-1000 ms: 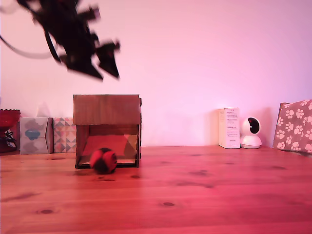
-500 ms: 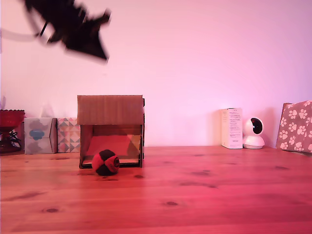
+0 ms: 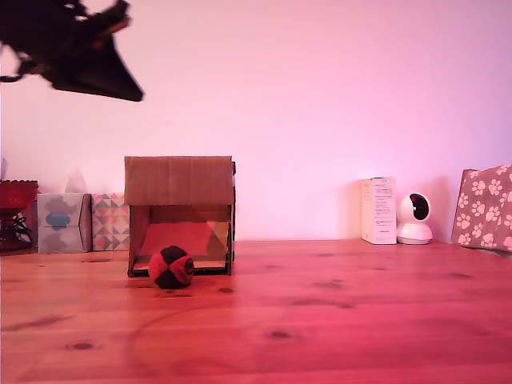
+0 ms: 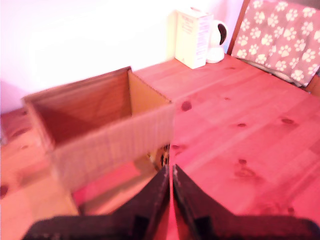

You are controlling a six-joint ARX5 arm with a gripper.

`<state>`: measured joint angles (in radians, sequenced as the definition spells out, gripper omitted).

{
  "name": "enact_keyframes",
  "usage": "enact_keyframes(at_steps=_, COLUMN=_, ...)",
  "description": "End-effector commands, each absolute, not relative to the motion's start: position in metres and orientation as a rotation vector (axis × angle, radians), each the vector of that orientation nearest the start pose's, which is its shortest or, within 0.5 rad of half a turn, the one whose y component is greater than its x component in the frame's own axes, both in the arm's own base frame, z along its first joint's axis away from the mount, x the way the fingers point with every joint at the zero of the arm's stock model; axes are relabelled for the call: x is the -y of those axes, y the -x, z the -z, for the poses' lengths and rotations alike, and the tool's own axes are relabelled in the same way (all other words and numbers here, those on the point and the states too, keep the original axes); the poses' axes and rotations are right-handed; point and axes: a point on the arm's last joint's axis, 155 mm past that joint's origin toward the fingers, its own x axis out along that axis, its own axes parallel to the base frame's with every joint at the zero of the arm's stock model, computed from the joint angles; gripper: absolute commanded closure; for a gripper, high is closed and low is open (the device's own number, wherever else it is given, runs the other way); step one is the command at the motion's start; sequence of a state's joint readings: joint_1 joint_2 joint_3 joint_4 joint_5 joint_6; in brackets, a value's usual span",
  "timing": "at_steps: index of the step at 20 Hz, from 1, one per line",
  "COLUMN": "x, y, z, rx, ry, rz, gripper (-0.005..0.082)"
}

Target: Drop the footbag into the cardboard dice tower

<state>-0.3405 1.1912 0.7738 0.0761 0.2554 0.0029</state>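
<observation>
One white carton (image 3: 376,210) by the wall carries lines of small print, too fine to read; no other writing shows. Beside it stands a white camera (image 3: 413,218), and a paw-print box (image 3: 483,206) leans at the exterior view's right edge. Two small patterned boxes (image 3: 84,222) sit at the exterior view's left of the tower (image 3: 180,214), with a red bowl (image 3: 16,194) beyond them.

The arm hangs high in the exterior view's upper left corner, dark and blurred, well above the tower and to its left. The gripper (image 4: 170,176) points down toward the tower's front edge in the wrist view, its fingers (image 4: 155,192) pressed together with nothing between them. The tower's open top shows an empty interior there.

The footbag (image 3: 170,266) lies on the table (image 3: 336,312), touching or just in front of the tower's lower opening, at the foot of the ramp.

Compared with half a second ago, the arm has shifted farther left and slightly up in the exterior view; the footbag lies in about the same spot.
</observation>
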Motion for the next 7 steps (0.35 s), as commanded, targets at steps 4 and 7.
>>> enact_keyframes(at_steps=4, x=0.166, y=-0.336, z=-0.199, rx=-0.375, ry=0.003, rz=0.574, gripper=0.0789)
enact_keyframes(at_steps=7, x=0.158, y=-0.326, z=-0.195, rx=-0.380, ry=0.003, rz=0.545, gripper=0.0789)
